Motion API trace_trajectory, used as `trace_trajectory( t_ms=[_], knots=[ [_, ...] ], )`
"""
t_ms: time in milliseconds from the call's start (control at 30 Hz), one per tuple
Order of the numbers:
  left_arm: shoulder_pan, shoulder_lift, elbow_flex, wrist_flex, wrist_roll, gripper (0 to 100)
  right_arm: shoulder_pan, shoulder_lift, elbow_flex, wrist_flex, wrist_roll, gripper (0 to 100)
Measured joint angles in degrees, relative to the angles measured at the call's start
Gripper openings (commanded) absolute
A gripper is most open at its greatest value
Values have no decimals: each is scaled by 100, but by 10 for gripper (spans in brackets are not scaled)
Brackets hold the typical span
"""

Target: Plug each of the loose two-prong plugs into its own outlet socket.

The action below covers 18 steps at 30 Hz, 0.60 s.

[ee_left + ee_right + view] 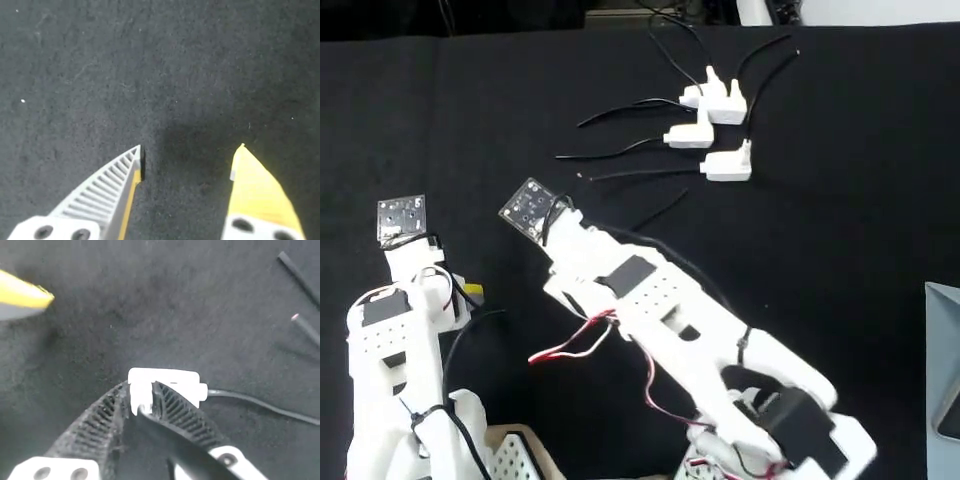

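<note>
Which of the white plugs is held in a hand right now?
The white plug clamped in the right hand, black cord trailing from it; the other white pieces lie clustered on the black cloth, untouched.

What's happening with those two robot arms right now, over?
Left gripper open above bare black table. Right gripper shut on white plug, its cord trailing. Other plugs lie farther off; nothing blocking.

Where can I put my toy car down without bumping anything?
The black cloth is bare beyond the left arm, and on the right between the plug pile and the grey object. It's crowded around that pile and the right arm.
</note>
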Motion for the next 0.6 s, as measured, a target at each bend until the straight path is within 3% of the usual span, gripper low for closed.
trace_trajectory(
  t_ms=[600],
  knots=[
    [0, 0, 0, 0, 0, 285, -9, 1029, -308, -167, -9, 11]
  ],
)
